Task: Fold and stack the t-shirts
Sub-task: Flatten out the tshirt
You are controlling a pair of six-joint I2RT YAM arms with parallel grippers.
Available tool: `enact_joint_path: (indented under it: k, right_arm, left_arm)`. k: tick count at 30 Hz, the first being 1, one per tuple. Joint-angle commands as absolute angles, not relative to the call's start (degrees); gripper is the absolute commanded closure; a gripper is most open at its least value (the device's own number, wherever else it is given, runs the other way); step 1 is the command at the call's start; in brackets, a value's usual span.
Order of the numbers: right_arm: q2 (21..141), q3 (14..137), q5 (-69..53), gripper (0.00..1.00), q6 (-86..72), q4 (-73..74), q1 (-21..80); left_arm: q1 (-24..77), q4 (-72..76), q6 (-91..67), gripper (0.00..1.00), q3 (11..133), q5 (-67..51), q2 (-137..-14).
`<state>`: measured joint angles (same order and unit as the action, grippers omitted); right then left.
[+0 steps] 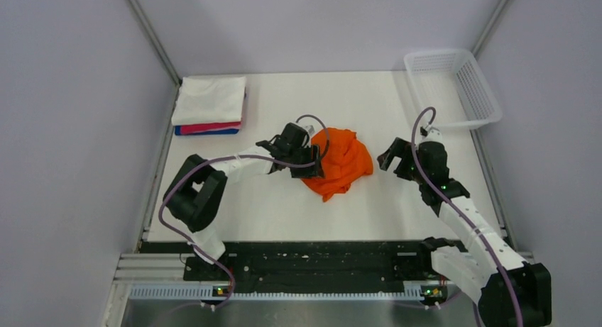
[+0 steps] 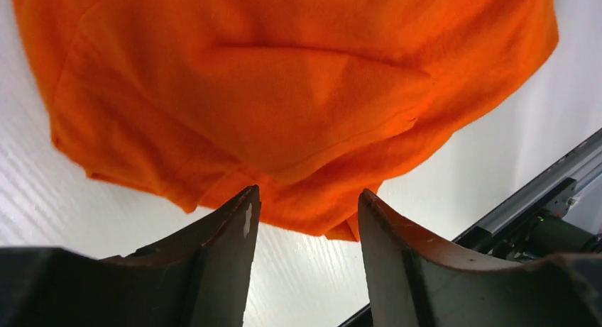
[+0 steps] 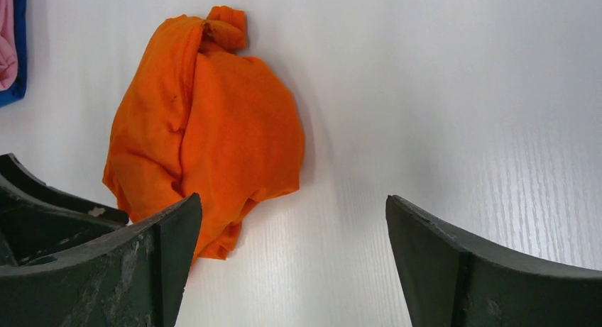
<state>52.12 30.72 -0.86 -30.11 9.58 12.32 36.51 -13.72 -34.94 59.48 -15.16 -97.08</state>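
Note:
A crumpled bright orange t-shirt [image 1: 339, 161] lies in a heap at the table's middle. It fills the left wrist view [image 2: 284, 93] and shows at the left of the right wrist view [image 3: 206, 121]. My left gripper [image 1: 312, 160] is open at the shirt's left edge, its jaws just short of the cloth's hem [image 2: 307, 196] and holding nothing. My right gripper [image 1: 389, 159] is open wide and empty, just right of the shirt, over bare table [image 3: 292, 203]. A stack of folded shirts [image 1: 210, 106], white on top of pink-red and blue, lies at the back left.
A white plastic mesh basket [image 1: 454, 86] stands at the back right corner. Frame posts and walls close in the table's sides. A black rail [image 1: 312, 259] runs along the near edge and shows in the left wrist view [image 2: 539, 199].

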Motion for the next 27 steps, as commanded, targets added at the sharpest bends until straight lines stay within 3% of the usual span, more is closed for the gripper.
enact_joint_path:
  k: [1,4,14,27]
  right_arm:
    - [49.92,30.59,2.04,0.01,-29.50,10.23,12.43]
    - [48.95,30.42,2.63,0.01,-29.33,10.78,12.41]
    - [47.39,30.28,3.14,0.01,-29.15,10.93,12.44]
    - [48.34,29.85,3.17,0.01,-29.17,10.24,12.47]
  left_arm:
    - [37.07,-15.07,-34.95,0.45,65.66,-14.50,-101.56]
    - [37.28,-15.83,-34.86,0.53,67.01,-14.04,-103.55]
    - [37.62,-23.29,-33.30,0.53,68.56,-5.52,-104.99]
    - [38.06,-15.08,-36.40,0.56,69.36,-16.54,-106.38]
